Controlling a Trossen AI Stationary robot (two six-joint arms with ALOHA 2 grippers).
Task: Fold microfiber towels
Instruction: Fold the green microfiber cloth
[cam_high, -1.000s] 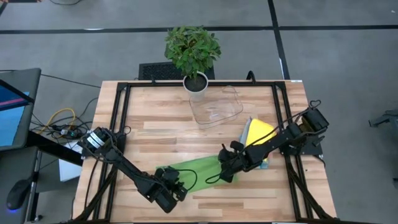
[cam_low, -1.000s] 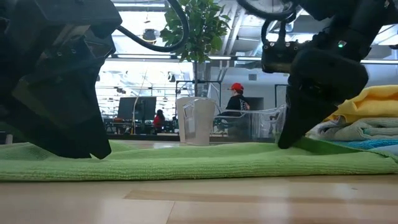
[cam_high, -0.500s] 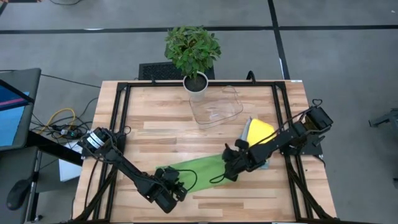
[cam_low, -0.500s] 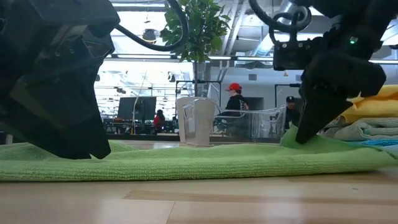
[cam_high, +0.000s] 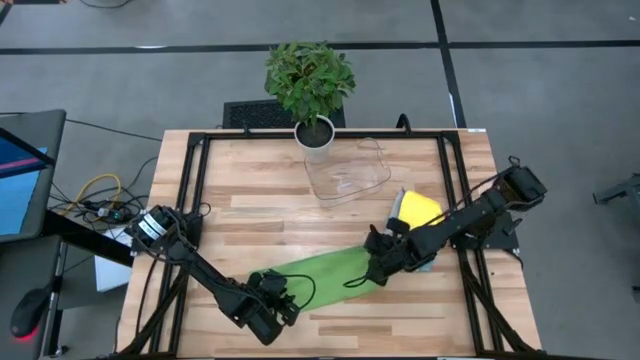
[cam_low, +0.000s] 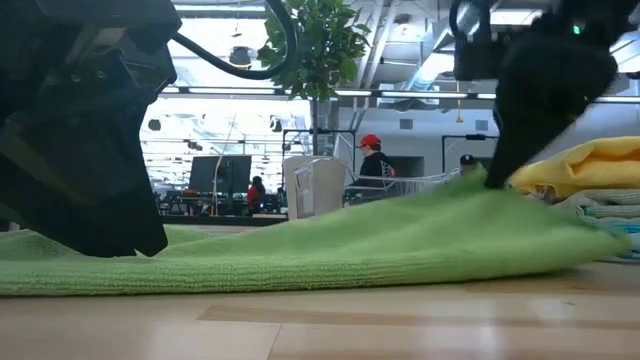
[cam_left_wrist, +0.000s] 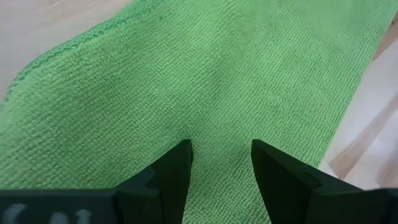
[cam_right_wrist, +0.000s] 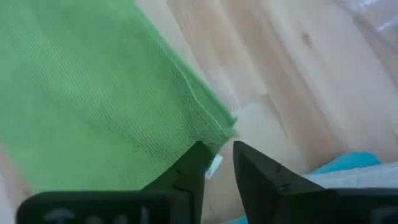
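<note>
- The green towel (cam_high: 315, 275) lies spread near the front edge of the table (cam_high: 260, 190), between the two arms; its far-right corner is raised off the wood.
- The right gripper (cam_high: 378, 268) has that corner nipped between its fingertips, jaws close together on the hem; in the right wrist view the edge runs right into the pinch.
- The left gripper (cam_high: 272, 312) sits low on the towel's other end, jaws apart and pressing the cloth flat rather than grasping it.
- A stack of towels (cam_high: 418, 215), yellow on top, waits just beside the right arm.
- Risk: the bite looks thin, perhaps only the hem, so the corner could slip free mid-fold.
- Risk: if the left end isn't really pinned, the whole cloth may drag instead of folding.
- Risk: the right arm's swing could nudge the stack.
</note>
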